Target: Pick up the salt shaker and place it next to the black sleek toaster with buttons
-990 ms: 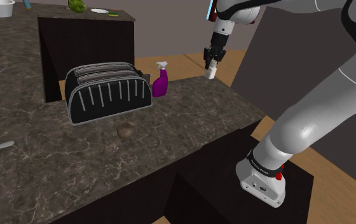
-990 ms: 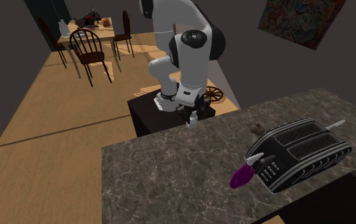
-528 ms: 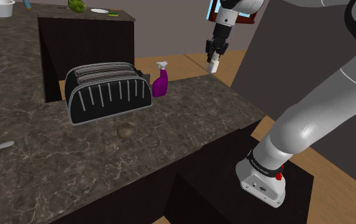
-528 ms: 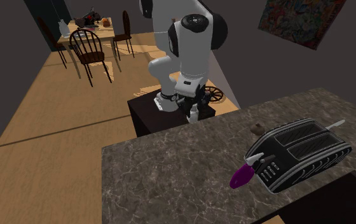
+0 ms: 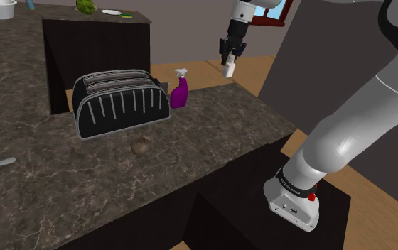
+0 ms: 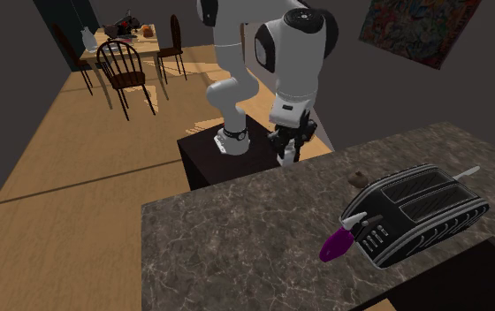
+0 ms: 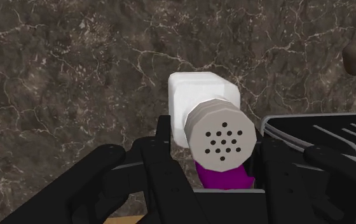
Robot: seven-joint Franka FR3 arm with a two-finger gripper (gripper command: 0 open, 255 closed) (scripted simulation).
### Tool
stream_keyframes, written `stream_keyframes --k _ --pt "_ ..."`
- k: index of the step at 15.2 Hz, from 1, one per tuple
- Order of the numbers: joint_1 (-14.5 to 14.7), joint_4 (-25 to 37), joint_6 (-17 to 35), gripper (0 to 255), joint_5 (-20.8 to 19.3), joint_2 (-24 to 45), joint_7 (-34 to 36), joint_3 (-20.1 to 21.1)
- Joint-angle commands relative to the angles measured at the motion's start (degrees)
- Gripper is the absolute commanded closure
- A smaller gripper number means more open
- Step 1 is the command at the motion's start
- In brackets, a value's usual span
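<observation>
The salt shaker point(image 7: 203, 105) is a white block with a grey perforated cap, and my gripper point(image 7: 215, 151) is shut on it. In the shoulder view the gripper point(image 5: 230, 60) holds the shaker point(image 5: 229, 69) high in the air above the counter's far end, to the right of the black toaster point(image 5: 118, 103). From the second exterior view the shaker point(image 6: 286, 153) hangs under the gripper point(image 6: 288, 143) over the counter's far edge, well apart from the toaster point(image 6: 418, 212). Below the hand lies bare counter.
A purple spray bottle point(image 5: 180, 91) stands by the toaster's end, seen also as the bottle point(image 6: 338, 243). A small brown round object point(image 5: 141, 146) lies on the dark marble counter point(image 5: 212, 121) in front of the toaster. A dark raised block point(image 5: 94, 42) stands behind it.
The arm has lifted the held shaker higher and carried it toward the shoulder view's left, in over the counter toward the spray bottle. The grip stays shut.
</observation>
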Motion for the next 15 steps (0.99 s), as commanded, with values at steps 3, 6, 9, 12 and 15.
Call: stream_keyframes --k 3,6,9,12,15 --pt "2.3 2.7 0.3 255 1.3 2.6 4.6 2.7" --pt "4.0 5.8 0.3 255 2.1 5.4 8.0 4.6" --pt "5.6 9.6 0.2 255 2.8 8.6 11.2 6.3" --pt "7.3 14.0 -0.2 255 3.3 12.3 14.5 7.9" --pt "8.6 17.3 0.0 255 3.6 15.5 16.9 9.1"
